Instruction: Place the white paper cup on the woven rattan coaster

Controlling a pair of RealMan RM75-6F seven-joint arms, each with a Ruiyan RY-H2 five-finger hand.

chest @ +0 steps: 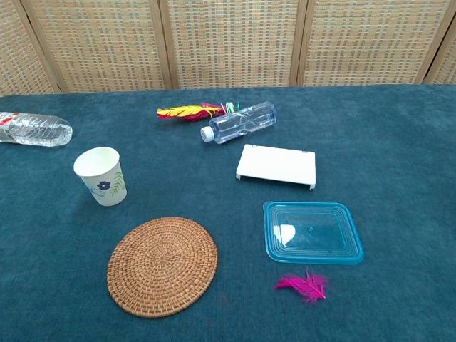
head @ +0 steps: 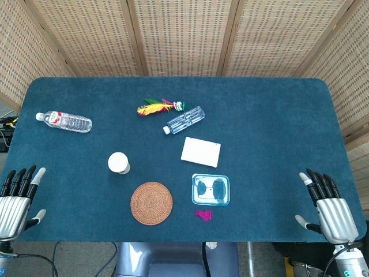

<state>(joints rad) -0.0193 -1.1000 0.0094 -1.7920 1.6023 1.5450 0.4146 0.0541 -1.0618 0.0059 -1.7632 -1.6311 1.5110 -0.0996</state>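
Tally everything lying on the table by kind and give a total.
Plastic bottles: 2
Paper cup: 1
Rattan coaster: 1
White box: 1
Blue lid: 1
Feather toy: 1
Pink feather: 1
Total: 8

**Cup upright, apart from coaster**

White paper cup [head: 119,163] upright on blue table [head: 271,115], just beyond woven rattan coaster [head: 151,202], not touching. Blue lid [head: 210,190] right of coaster, white box [head: 200,152] beyond it. Left hand [head: 16,203] and right hand [head: 328,206] empty, fingers apart, at near corners.
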